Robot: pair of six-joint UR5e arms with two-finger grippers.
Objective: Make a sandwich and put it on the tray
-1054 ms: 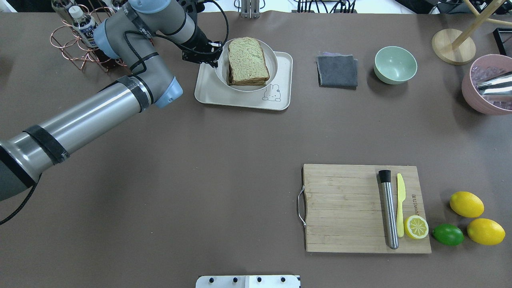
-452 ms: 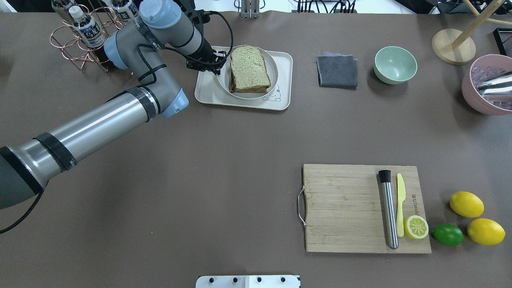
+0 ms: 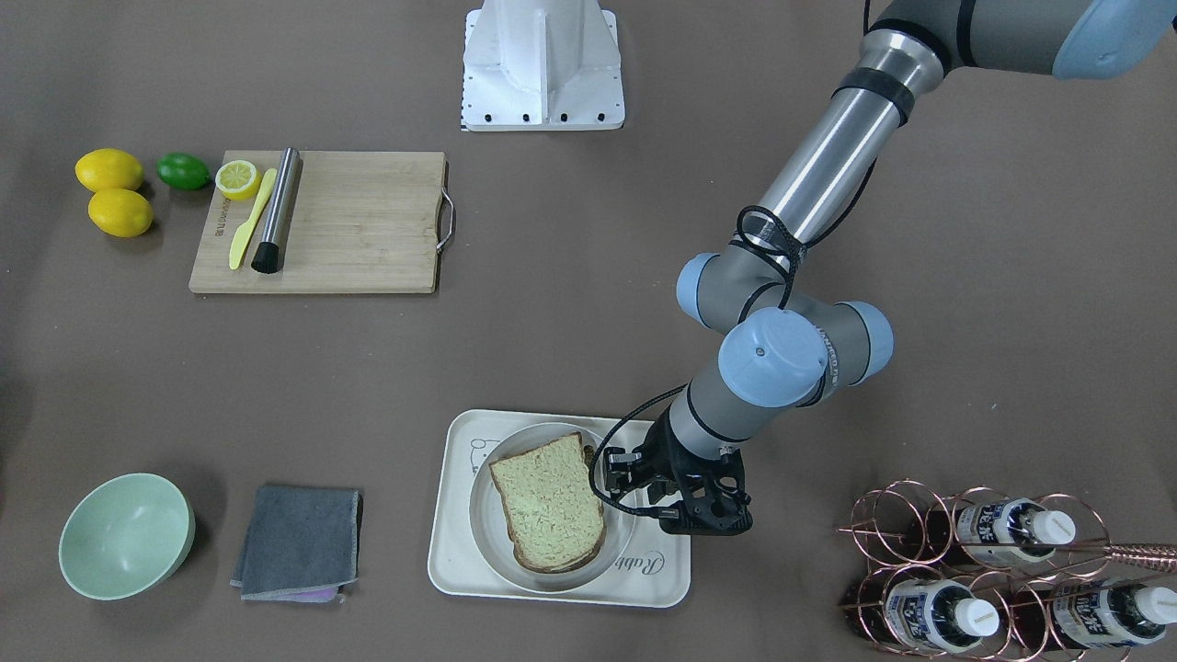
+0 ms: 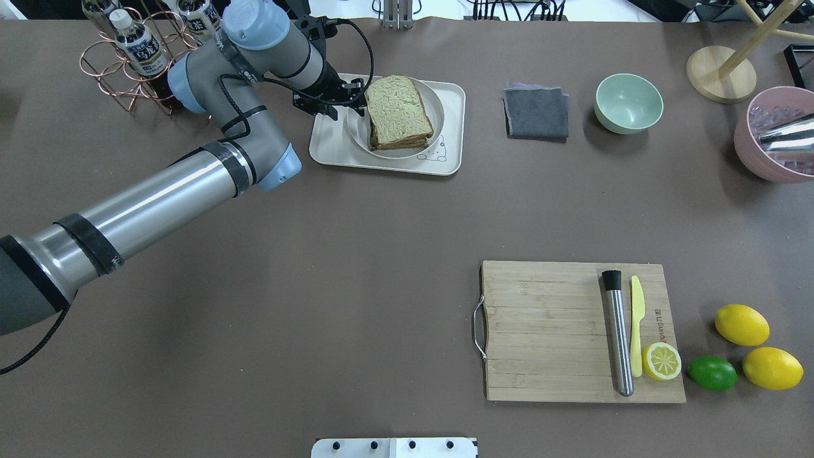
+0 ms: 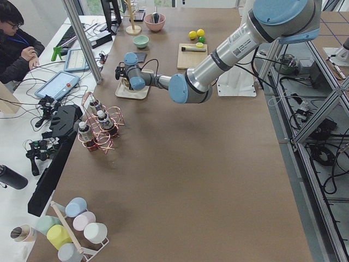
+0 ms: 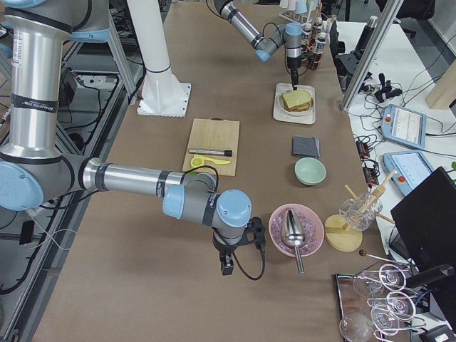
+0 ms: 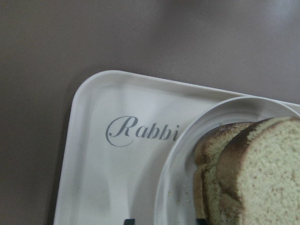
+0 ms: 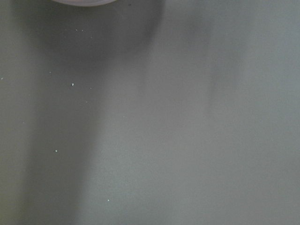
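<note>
Overhead exterior puts the left gripper low at the left rim of the round plate. The wrist camera shows its fingertips astride that rim, one outside over the tray and one inside beside the bread (only the very tips show, so I cannot tell whether they pinch the rim or stand free of it). The plate and the sandwich, its two slices stacked, appear to rest within the tray, so the set-down looks like the step in hand and the task nearly done. The next move, I judge, calls for parting the jaws if they grip, then lifting straight up without dragging the plate. The wrist points down and the forearm reaches far across the desk from the robot's left. The right gripper hangs over the desk near a pink bowl; I cannot tell whether it is parted or closed
</note>
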